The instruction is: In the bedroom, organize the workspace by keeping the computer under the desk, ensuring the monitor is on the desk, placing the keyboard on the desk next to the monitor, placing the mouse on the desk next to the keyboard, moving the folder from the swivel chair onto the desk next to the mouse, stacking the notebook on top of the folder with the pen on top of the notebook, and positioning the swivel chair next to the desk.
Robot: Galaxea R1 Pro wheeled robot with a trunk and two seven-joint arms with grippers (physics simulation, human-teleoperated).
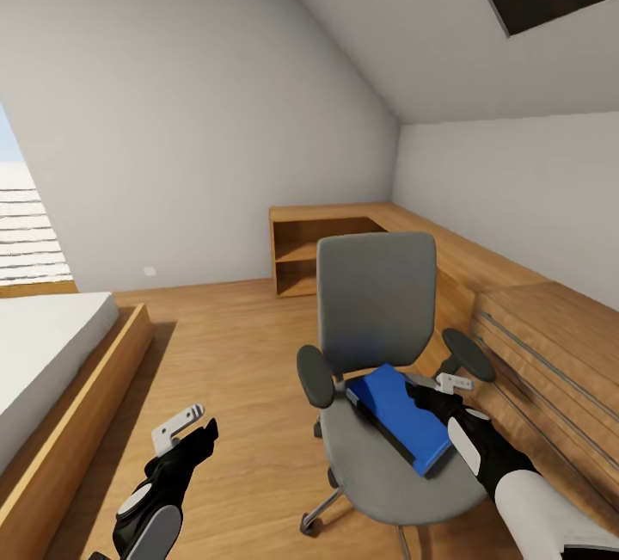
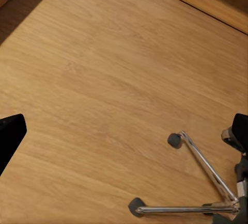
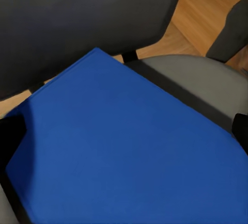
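A grey swivel chair (image 1: 378,345) stands on the wooden floor (image 1: 232,353), the low wood cabinet (image 1: 524,328) just beside it. A blue folder (image 1: 402,416) lies flat on its seat. The right gripper (image 1: 440,395) hovers spread over the folder's edge; the left gripper (image 1: 191,433) hangs open beside the chair.
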